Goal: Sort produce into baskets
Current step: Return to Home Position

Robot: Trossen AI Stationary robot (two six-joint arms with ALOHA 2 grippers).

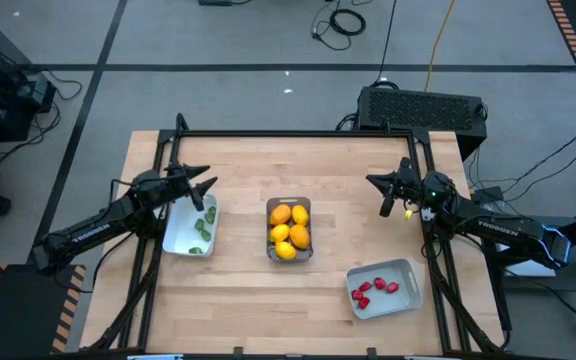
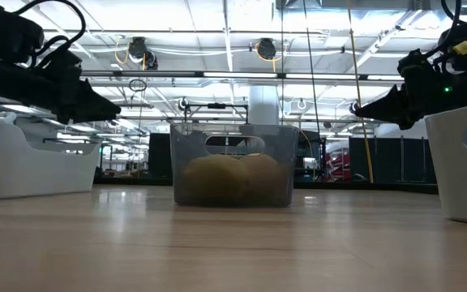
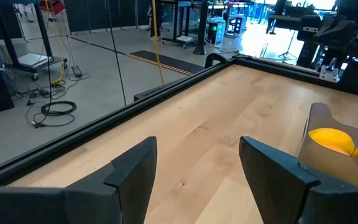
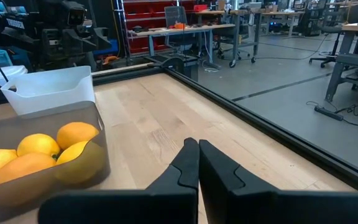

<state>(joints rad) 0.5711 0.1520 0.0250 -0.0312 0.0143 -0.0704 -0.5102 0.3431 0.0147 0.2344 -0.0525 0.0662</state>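
The clear bin (image 1: 289,229) at the table's middle holds several yellow and orange lemon-like pieces (image 1: 290,230). The white tray (image 1: 190,228) on the left holds small green pieces (image 1: 204,226). The pale grey-blue tray (image 1: 384,288) at the near right holds red strawberry-like pieces (image 1: 372,290). My left gripper (image 1: 204,184) is open and empty above the far end of the white tray. My right gripper (image 1: 380,194) is shut and empty, raised above the table right of the clear bin. The clear bin also shows in the right wrist view (image 4: 39,158).
A black frame rail (image 1: 298,133) runs along the table's far edge and down both sides. Bare wood lies between the bins and along the far half of the table (image 1: 298,165). Beyond the table are a dark box (image 1: 423,108), cables and workshop furniture.
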